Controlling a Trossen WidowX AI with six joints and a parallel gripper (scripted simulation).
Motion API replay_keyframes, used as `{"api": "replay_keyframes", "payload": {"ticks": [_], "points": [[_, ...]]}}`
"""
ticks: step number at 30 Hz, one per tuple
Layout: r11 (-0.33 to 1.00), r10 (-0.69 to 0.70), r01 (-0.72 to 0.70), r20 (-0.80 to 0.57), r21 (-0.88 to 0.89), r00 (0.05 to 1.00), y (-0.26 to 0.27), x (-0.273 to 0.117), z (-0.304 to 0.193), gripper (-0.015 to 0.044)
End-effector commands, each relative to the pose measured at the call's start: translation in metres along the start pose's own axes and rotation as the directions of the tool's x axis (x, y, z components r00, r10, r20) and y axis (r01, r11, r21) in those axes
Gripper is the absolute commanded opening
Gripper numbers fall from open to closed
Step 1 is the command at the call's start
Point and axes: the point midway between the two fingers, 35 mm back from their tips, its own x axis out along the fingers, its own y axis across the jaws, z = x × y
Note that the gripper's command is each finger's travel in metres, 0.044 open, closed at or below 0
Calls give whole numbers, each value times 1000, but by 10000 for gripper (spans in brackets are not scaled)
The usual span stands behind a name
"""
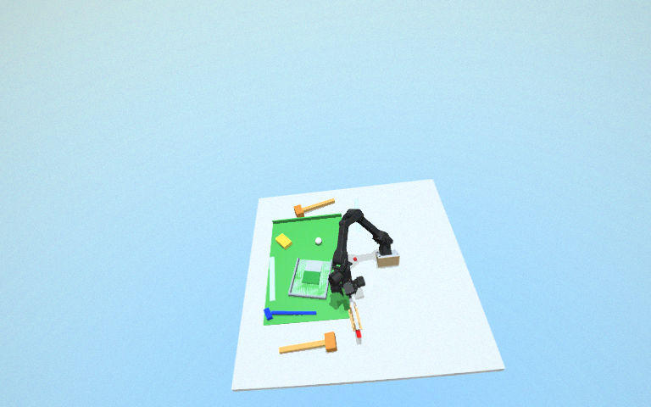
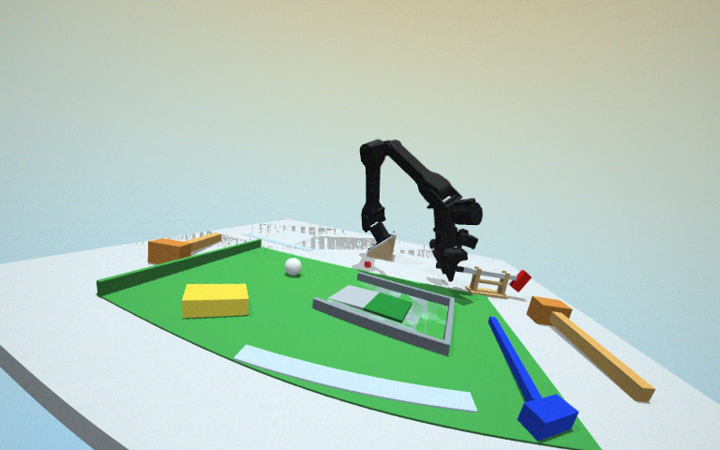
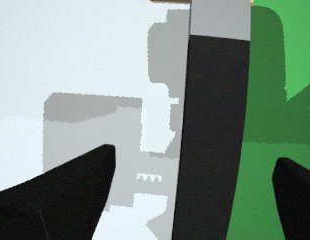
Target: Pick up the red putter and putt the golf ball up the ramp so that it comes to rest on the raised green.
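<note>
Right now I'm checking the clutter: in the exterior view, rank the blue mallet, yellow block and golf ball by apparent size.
1. Blue mallet, though it lies nearest the camera.
2. Yellow block.
3. Golf ball, farthest back.

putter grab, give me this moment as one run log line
phase: grasp | gripper: open, fingers either side of red putter grip | putter: on wooden rack | golf ball: on turf, untouched

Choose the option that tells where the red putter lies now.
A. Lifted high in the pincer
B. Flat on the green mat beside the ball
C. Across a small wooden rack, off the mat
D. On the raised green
C: the red putter lies across the wooden rack, with the pincer down at its grip end.
</note>
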Motion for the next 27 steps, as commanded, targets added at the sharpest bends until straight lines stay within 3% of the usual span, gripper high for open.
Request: {"api": "replay_keyframes", "payload": {"ticks": [1,8,16,27], "points": [[1000,0,0,0,0,1000,0,0,0,230],[1000,0,0,0,0,1000,0,0,0,46],[1000,0,0,1,0,1000,-1,-6,2,0],[1000,1,-1,4,-1,1000,-3,-69,22,0]]}}
